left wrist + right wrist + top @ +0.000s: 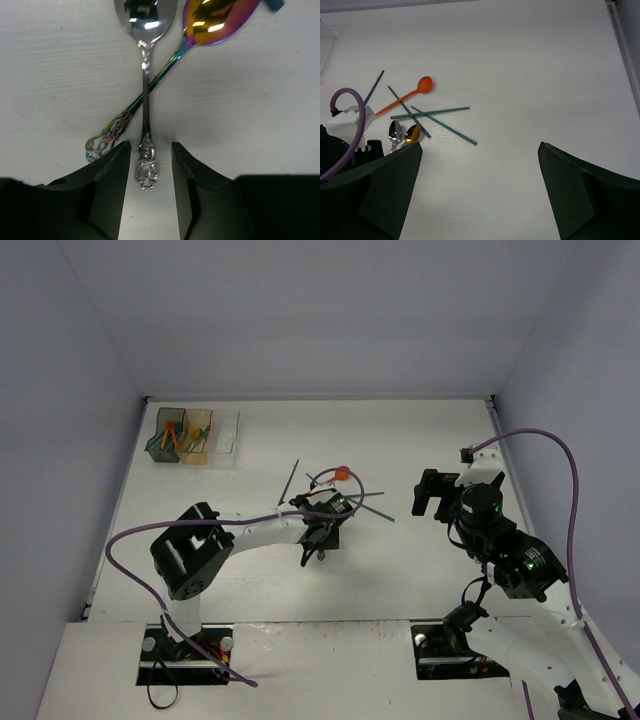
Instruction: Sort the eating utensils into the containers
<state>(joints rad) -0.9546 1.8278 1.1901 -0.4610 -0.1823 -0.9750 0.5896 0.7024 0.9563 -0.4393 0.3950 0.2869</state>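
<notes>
My left gripper is open and low over the table. Its fingers stand either side of the ornate handle end of a silver spoon, with a gap on both sides. A gold iridescent spoon lies crossed under the silver one. In the right wrist view an orange spoon, two teal sticks and a dark blue stick lie crossed beside both spoons. The three joined bins stand at the far left and hold a few teal and orange utensils. My right gripper is open and empty, raised at the right.
A purple cable loops over the left wrist, above the utensil pile. Another dark stick lies apart to the pile's left. A raised table edge runs along the right side.
</notes>
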